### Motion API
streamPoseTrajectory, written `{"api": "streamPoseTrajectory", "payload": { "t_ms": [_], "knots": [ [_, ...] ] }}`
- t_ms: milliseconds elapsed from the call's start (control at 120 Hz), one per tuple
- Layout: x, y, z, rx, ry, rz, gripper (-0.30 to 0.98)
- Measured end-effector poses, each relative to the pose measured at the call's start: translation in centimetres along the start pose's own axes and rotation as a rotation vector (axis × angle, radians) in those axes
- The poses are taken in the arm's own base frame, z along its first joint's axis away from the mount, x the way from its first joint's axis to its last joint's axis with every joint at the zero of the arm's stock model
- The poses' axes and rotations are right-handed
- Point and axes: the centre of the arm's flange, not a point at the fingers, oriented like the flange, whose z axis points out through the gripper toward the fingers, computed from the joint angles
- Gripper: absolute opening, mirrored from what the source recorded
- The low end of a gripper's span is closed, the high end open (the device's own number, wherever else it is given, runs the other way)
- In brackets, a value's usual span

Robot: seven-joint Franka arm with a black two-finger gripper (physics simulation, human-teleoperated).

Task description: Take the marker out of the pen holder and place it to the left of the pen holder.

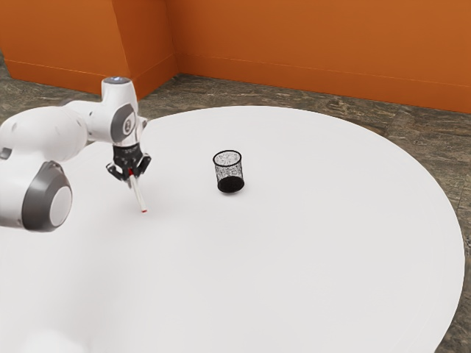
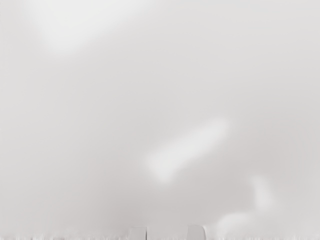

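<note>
Marker (image 1: 139,195): out of the pen holder (image 1: 230,184), tilted, well apart on the exterior view's left of it | claw (image 1: 133,176): drawn nearly together, pinching the marker's upper end | step: placing, by my judgement | next: settle it gently on the table (image 1: 294,279), then spread to release

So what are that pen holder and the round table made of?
The pen holder looks like black wire mesh, probably metal: its speckled wall is see-through. The table looks smooth and white with a faint sheen, perhaps laminate or painted wood; no grain shows, so I can't be sure.
</note>
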Motion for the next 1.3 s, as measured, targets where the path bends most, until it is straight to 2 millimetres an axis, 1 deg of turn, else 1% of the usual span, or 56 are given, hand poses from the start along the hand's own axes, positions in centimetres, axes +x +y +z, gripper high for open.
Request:
{"api": "streamPoseTrajectory", "payload": {
  "t_ms": [92, 158, 275, 408, 558, 708, 733, 750, 792, 850, 892, 925, 1008, 1050, 1067, 1100, 1167, 1233, 1300],
  "knots": [
    [-0.1, -0.1, 0.2, -0.004, -0.019, 0.0, -0.08],
    [-0.2, 0.0, 0.2, -0.009, -0.027, 0.001, -0.05],
    [-0.3, 0.0, 0.3, -0.013, -0.034, 0.004, 0.07],
    [-0.3, 0.0, 0.3, -0.017, -0.034, 0.007, 0.24],
    [-0.3, 0.3, -0.7, -0.032, -0.021, 0.015, 0.41],
    [-0.6, 0.9, -2.2, -0.058, -0.006, 0.026, 0.52],
    [-0.7, 1.0, -3.3, -0.072, 0.002, 0.028, 0.54],
    [-0.6, 1.0, -4.5, -0.085, 0.01, 0.028, 0.55],
    [-0.7, 0.6, -8.4, -0.126, 0.032, 0.026, 0.58],
    [-1.8, 0.0, -13.9, -0.179, 0.04, 0.04, 0.6],
    [-2.5, -1.2, -18.4, -0.208, 0.049, 0.061, 0.62],
    [-2.9, -2.3, -21.3, -0.224, 0.058, 0.09, 0.63],
    [-3.9, -5.2, -26.5, -0.243, 0.07, 0.182, 0.65],
    [-5.0, -6.4, -29.2, -0.252, 0.078, 0.234, 0.65],
    [-5.6, -6.5, -30.1, -0.251, 0.081, 0.262, 0.66],
    [-7.4, -5.9, -31.4, -0.244, 0.086, 0.328, 0.66],
    [-9.8, -4.8, -32.5, -0.22, 0.09, 0.44, 0.67],
    [-11.0, -4.2, -32.6, -0.197, 0.084, 0.52, 0.67],
    [-11.4, -4.2, -32.5, -0.179, 0.077, 0.579, 0.68]
  ]
}}
